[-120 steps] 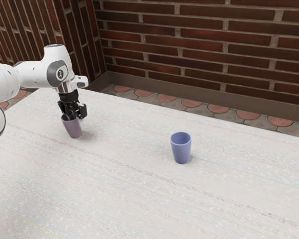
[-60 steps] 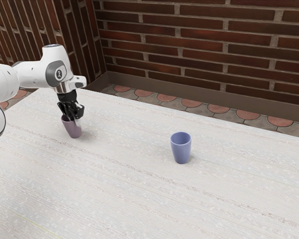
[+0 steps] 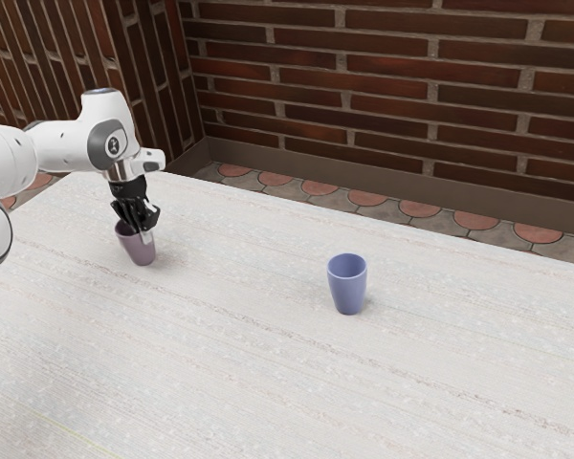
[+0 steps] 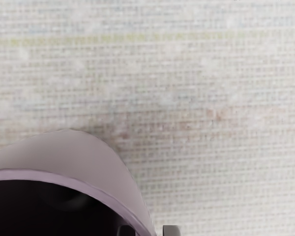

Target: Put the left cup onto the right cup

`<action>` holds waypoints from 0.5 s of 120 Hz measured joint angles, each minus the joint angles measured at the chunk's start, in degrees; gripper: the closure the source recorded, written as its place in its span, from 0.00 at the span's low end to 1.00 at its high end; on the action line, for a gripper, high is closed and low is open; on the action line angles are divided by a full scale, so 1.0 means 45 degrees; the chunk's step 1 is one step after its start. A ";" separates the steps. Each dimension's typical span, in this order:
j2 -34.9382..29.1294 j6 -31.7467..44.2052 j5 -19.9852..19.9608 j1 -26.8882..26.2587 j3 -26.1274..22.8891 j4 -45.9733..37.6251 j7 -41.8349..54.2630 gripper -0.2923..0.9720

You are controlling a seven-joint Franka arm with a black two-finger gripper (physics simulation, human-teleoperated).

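The black two-finger gripper (image 3: 134,223) sits at the rim of the tapered mauve plastic cup (image 3: 138,247), coming down on it from 12 o'clock. The fingers are drawn close together, pinching the cup's wall. In the wrist view one of the fingertips (image 4: 125,230) is inside the mauve cup (image 4: 64,157) and the other just outside. The cup stands upright on the pale woven-textured table (image 3: 268,382). The upright blue plastic cup (image 3: 347,285) stands well apart, toward 3 to 4 o'clock in the exterior view.

The white arm (image 3: 48,143) bends downward — gripper (image 3: 134,226) vertical, fingers pinching the mauve cup (image 3: 138,249) at its rim.
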 joint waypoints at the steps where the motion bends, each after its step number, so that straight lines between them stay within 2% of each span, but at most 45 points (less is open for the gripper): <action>1: 0.0001 0.0005 0.0002 0.0000 0.0000 0.0000 0.0002 0.82; 15: 0.0020 0.0065 0.0047 0.0001 -0.0001 0.0006 0.0015 0.85; 60: 0.0022 0.0209 0.0088 0.0019 0.0006 -0.0002 0.0015 0.85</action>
